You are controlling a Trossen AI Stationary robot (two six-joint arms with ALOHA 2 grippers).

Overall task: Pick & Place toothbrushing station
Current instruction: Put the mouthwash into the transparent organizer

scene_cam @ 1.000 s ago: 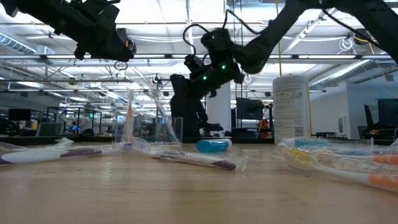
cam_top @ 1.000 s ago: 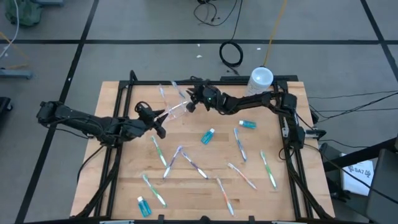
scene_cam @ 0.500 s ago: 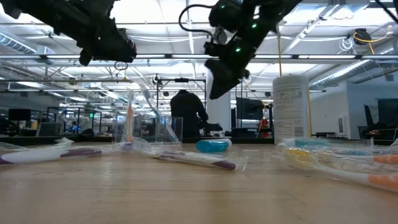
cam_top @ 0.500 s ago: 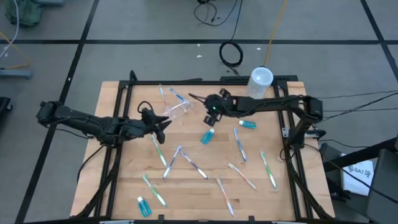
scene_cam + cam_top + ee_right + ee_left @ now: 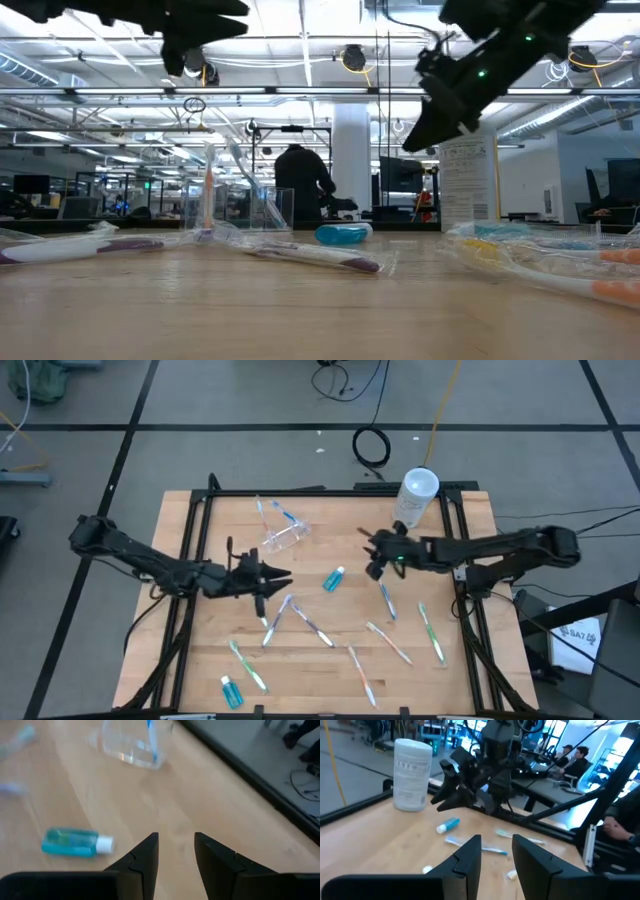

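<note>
High view: the left tool (image 5: 281,577) hovers empty over the counter (image 5: 200,650) near scattered toothbrushes (image 5: 385,592); the right tool (image 5: 371,550) hangs beside a teal tube (image 5: 334,578). The clear holder stands near the counter's far edge.

Left wrist view: fingers (image 5: 465,860) slightly parted, holding nothing.

Right wrist view: fingers (image 5: 142,855) parted, empty, above the tube (image 5: 75,842).

From desk height, the wooden desk (image 5: 300,310) runs off toward a bright hall of ceiling trusses. A clear toothbrush holder stands upright far back, with an orange-handled toothbrush (image 5: 208,195) upright in it. A teal tube (image 5: 342,234) lies further right, a purple-handled toothbrush (image 5: 320,257) lies nearer, and more toothbrushes (image 5: 545,262) are heaped at the right edge. A white canister (image 5: 468,178) stands behind them. The left tool (image 5: 195,45) and the right tool (image 5: 435,105) both hang above the desk, holding nothing. A person (image 5: 302,185) stands in the background.
</note>
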